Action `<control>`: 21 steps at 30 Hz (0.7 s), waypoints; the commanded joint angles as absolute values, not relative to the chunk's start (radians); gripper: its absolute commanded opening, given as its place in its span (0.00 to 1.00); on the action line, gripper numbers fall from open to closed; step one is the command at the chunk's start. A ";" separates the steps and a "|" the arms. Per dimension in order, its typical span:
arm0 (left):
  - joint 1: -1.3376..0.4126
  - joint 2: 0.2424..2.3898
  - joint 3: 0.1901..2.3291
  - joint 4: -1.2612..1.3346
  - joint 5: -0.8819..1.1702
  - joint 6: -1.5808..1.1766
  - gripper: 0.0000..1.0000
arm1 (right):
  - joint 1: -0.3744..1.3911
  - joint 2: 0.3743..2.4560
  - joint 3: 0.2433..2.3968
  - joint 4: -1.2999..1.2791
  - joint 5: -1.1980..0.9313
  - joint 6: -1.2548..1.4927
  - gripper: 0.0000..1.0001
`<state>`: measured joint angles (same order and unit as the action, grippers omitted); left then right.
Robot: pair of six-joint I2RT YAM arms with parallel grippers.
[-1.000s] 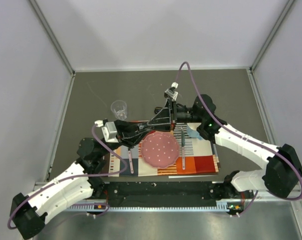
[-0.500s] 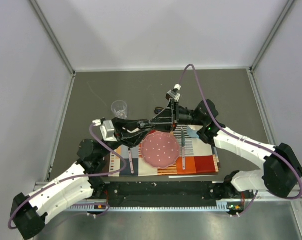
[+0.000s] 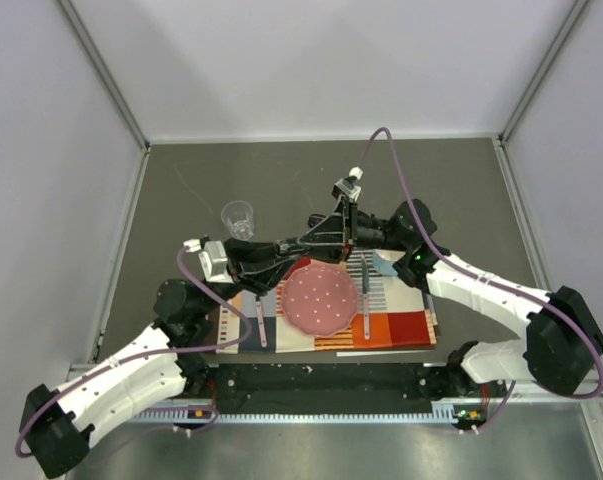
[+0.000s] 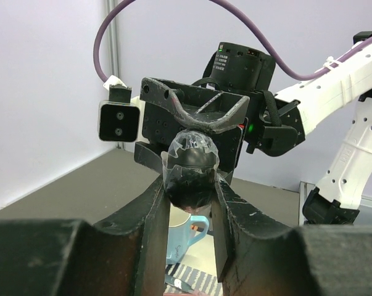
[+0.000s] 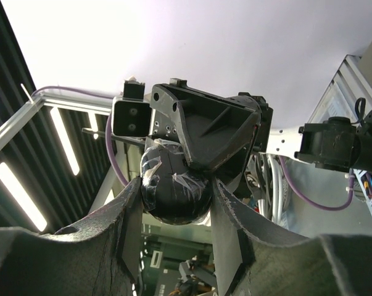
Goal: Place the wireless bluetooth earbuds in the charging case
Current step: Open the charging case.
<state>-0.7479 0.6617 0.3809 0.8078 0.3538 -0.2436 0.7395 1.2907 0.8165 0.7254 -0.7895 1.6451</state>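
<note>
Between the left gripper's (image 4: 190, 188) fingers sits the case (image 4: 192, 172), a black rounded pebble under wrinkled clear tape, pinched on both sides. The right gripper (image 4: 195, 139) faces it and meets the case from the other side. Below the grippers are a pale blue mug (image 4: 187, 228) and a striped mat (image 4: 184, 280). Beyond them lie the grey bench (image 4: 81, 185) and pale walls.

From the right wrist, the case looks like a glossy black ball with creased tape. It is clamped between that gripper's fingers, with the left gripper just behind it. Ceiling lights show at the left.

From above, both grippers meet tip to tip in the air over the mat's far edge. A pink plate (image 3: 321, 300) lies just nearer than them, and a clear cup (image 3: 239, 215) stands to their left. The case is too small to make out there.
</note>
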 commanded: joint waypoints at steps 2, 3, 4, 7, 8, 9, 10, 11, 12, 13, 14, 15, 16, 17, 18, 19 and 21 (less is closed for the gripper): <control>-0.746 0.667 0.380 0.882 0.342 -0.238 0.33 | 0.750 1.289 0.811 0.742 -0.802 1.629 0.00; -0.746 0.667 0.380 0.882 0.342 -0.239 0.41 | 0.749 1.289 0.811 0.739 -0.801 1.629 0.00; -0.746 0.667 0.380 0.884 0.342 -0.241 0.44 | 0.749 1.289 0.810 0.738 -0.801 1.628 0.00; -0.746 0.666 0.380 0.884 0.339 -0.242 0.47 | 0.750 1.289 0.808 0.733 -0.796 1.626 0.00; -0.746 0.664 0.380 0.884 0.336 -0.242 0.48 | 0.750 1.289 0.810 0.733 -0.796 1.625 0.00; -0.746 0.667 0.380 0.884 0.336 -0.244 0.48 | 0.749 1.289 0.808 0.730 -0.795 1.623 0.00; -0.746 0.666 0.380 0.884 0.336 -0.242 0.44 | 0.747 1.289 0.807 0.732 -0.795 1.624 0.00; -0.746 0.666 0.380 0.882 0.336 -0.241 0.43 | 0.750 1.289 0.807 0.735 -0.795 1.626 0.00; -0.746 0.667 0.380 0.881 0.336 -0.244 0.43 | 0.750 1.289 0.807 0.735 -0.796 1.626 0.00; -0.746 0.667 0.379 0.881 0.336 -0.245 0.43 | 0.750 1.290 0.808 0.736 -0.796 1.626 0.00; -0.746 0.670 0.379 0.881 0.334 -0.245 0.42 | 0.749 1.290 0.808 0.739 -0.796 1.629 0.00; -0.746 0.670 0.379 0.877 0.336 -0.248 0.43 | 0.749 1.290 0.810 0.745 -0.796 1.632 0.00; -0.746 0.672 0.379 0.874 0.336 -0.250 0.44 | 0.749 1.290 0.808 0.755 -0.796 1.634 0.00; -0.744 0.673 0.379 0.874 0.337 -0.250 0.47 | 0.750 1.290 0.811 0.758 -0.796 1.635 0.00; -0.745 0.673 0.377 0.873 0.336 -0.252 0.48 | 0.749 1.290 0.813 0.758 -0.796 1.638 0.00; -0.746 0.675 0.377 0.873 0.336 -0.253 0.50 | 0.749 1.292 0.815 0.759 -0.796 1.640 0.00; -0.746 0.676 0.377 0.871 0.334 -0.255 0.53 | 0.749 1.293 0.816 0.767 -0.799 1.644 0.00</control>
